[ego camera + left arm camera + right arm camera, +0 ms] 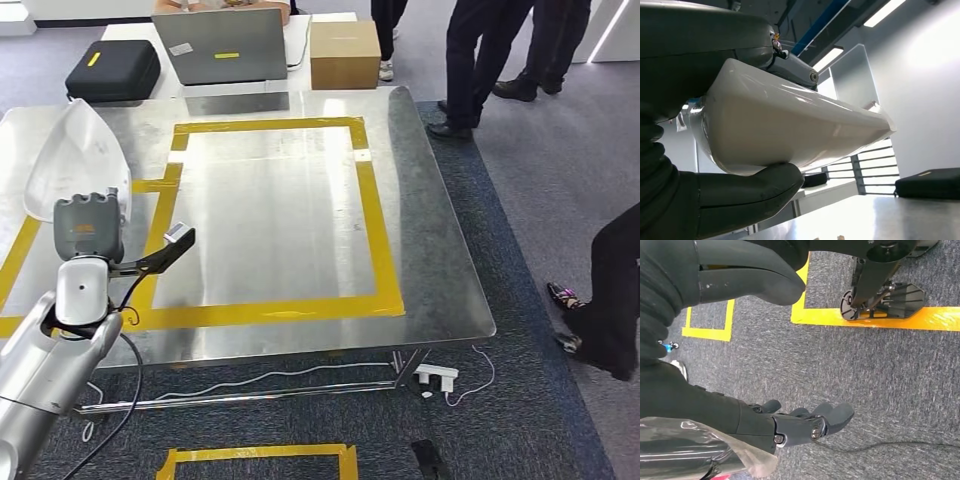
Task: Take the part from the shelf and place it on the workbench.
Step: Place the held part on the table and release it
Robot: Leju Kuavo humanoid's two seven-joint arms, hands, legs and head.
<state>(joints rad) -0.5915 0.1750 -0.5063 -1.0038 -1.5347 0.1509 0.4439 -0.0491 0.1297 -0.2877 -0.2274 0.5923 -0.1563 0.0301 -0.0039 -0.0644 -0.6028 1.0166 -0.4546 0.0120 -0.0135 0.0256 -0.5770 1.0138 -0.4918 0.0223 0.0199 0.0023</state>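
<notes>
1. Head view: I see my left hand (pixel 88 228) holding the white part (pixel 74 160) above the left side of the steel workbench (pixel 423 250).
2. Left wrist view: thumb (pixel 753 192) and fingers (pixel 798 67) clasp the part (pixel 791 125).
3. Right wrist view: my right hand (pixel 806 422) hangs over grey carpet (pixel 885 385), fingers loosely extended, holding nothing.

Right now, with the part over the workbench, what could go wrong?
1. The left robot hand holds the glossy white part near one end; it might slip or tip.
2. It hangs near the left edge of the steel workbench, outside the yellow tape square, so it may land off target.
</notes>
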